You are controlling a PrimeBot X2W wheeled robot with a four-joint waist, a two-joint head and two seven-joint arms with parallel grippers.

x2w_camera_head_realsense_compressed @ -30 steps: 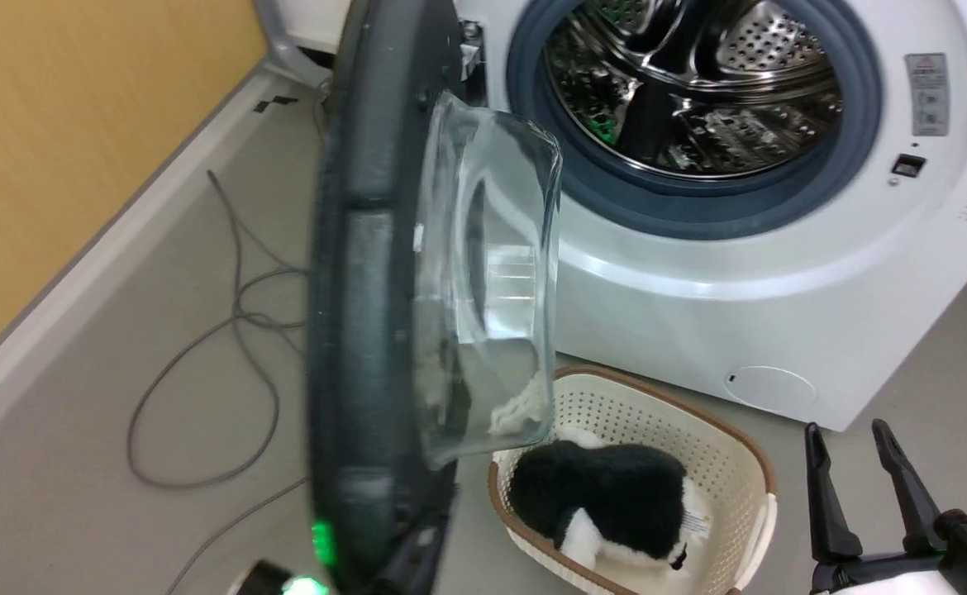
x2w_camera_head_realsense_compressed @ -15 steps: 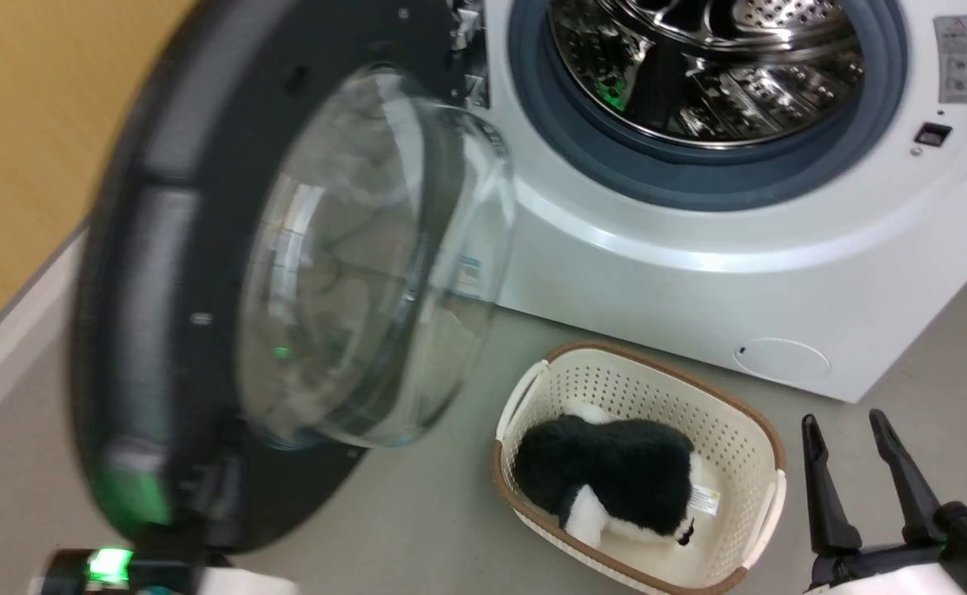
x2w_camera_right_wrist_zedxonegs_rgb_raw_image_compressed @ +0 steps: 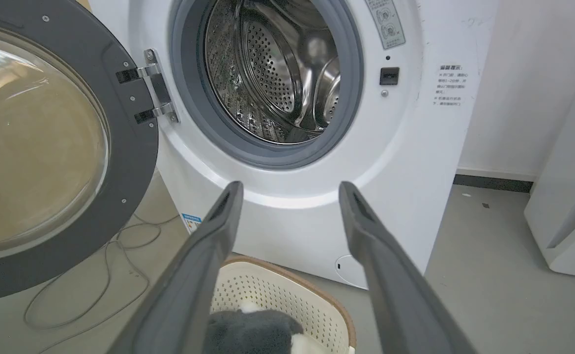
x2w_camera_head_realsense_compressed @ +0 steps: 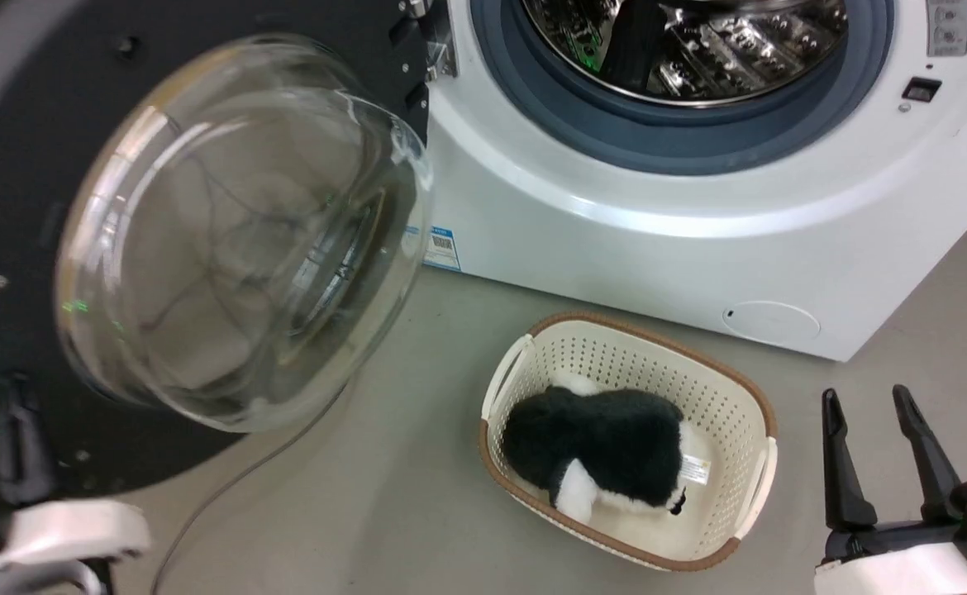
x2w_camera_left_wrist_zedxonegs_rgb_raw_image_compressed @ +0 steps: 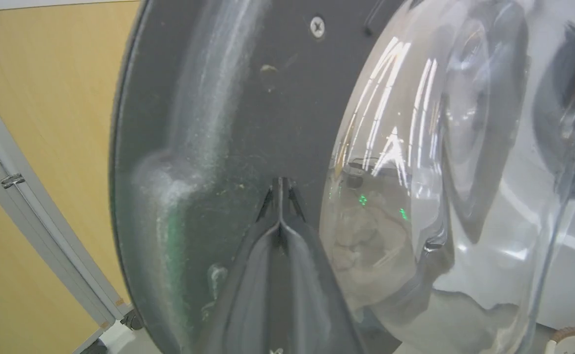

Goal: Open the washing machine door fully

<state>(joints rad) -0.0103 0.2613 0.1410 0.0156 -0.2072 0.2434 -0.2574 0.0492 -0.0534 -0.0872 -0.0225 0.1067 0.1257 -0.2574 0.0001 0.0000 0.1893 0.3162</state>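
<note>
Door (x2w_camera_head_realsense_compressed: 235, 231) standing wide open — left end effector (x2w_camera_left_wrist_zedxonegs_rgb_raw_image_compressed: 280, 189) touching it.
It is hanging at the left of the washing machine (x2w_camera_head_realsense_compressed: 616, 248), glass bowl showing; the left end effector, fingers clenched together, is resting its tips on the black inner ring. The right end effector (x2w_camera_head_realsense_compressed: 864, 395) is hovering released near a basket (x2w_camera_head_realsense_compressed: 616, 355) on the floor (x2w_camera_head_realsense_compressed: 417, 512).

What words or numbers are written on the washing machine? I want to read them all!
None of them can be read for sure.
The blue label sticker, low on the washing machine front: a barcode and tiny print, too small to read.
The grey warning sticker, high on the front: little pictures and print, too small to read.
The printed lines, further right on the front: they look like Chinese characters, too blurred to read.
</note>
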